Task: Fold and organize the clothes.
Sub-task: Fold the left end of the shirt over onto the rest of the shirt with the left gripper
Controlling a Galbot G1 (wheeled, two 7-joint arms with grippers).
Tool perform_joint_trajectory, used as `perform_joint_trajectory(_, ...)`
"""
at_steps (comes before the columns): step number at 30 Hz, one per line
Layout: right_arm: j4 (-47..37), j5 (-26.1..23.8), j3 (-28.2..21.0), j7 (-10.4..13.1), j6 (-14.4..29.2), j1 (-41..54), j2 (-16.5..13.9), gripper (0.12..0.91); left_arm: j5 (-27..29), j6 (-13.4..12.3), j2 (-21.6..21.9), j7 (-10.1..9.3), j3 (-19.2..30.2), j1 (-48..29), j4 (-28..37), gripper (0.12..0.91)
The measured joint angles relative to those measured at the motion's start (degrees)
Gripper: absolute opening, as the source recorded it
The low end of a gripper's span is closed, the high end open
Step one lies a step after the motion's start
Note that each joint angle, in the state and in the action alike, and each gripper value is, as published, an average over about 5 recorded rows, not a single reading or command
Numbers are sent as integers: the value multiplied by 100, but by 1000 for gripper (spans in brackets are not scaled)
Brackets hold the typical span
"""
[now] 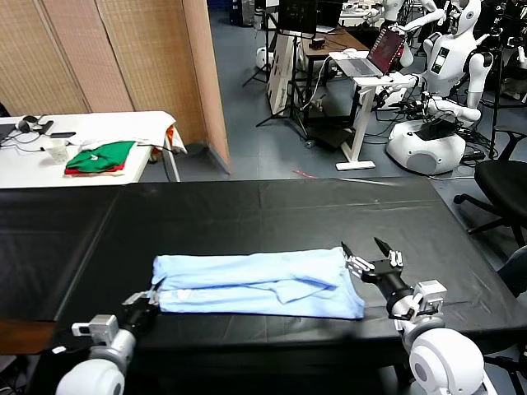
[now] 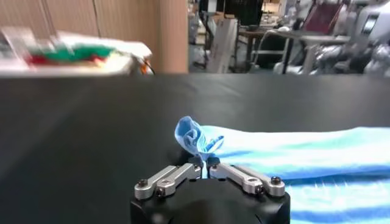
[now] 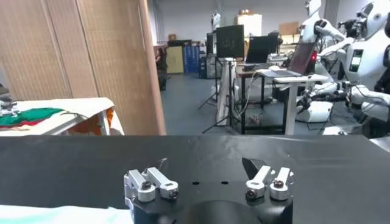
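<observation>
Table [image 1: 247, 206], black and wide, carries the whole scene. At its near left edge the left gripper [image 1: 153, 298] sits low on the surface, its jaws pinched together on the left end of the T-shirt [image 1: 255, 284]; in the left wrist view the fingertips [image 2: 196, 169] meet on a small bunched tuft of pale blue cloth [image 2: 198, 139] that stands up just above them. The T-shirt lies flat near the front of the table as a long folded band, running from that gripper across toward the right, with layered folds along its length and a small flap turned over near the middle. Just beside its right end, the right gripper [image 1: 366, 248] hovers with its two dark fingers spread wide and nothing between them; its tips point toward the back of the table and do not touch the cloth. In the right wrist view the fingers [image 3: 250, 167] stand well apart over bare black tabletop, with a sliver of pale blue at the corner. Far back on the left, a white table [image 1: 123, 123] holds folded green and red garments [image 1: 100, 156].
</observation>
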Motion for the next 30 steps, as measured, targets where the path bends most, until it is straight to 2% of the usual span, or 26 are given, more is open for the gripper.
perform_joint_trajectory(7, -13, -33, -69, 5, 24, -42, 80, 907, 765, -678, 538, -45, -627, 444, 137, 180)
perform_joint_trajectory(11, -12, -102, -93, 5, 34, -88, 119, 907, 685, -775, 659, -191, -836, 565, 123, 180)
perform_joint_trajectory(15, 38, -135, -25, 4, 51, -173, 125, 907, 329, -567, 547, -288, -763, 535, -96, 180)
perform_joint_trajectory(23, 56, -309, 197, -6, 132, -460, 172, 907, -756, 261, 5, -573, -72, 285, -814, 180)
perform_joint_trajectory(26, 36, -392, 285, -11, 162, -583, 217, 907, -1061, 386, -205, -620, 294, 196, -1005, 180)
perform_joint_trajectory(30, 43, -478, 383, -15, 179, -737, 300, 907, -1140, 430, -435, -615, 810, 51, -1085, 180)
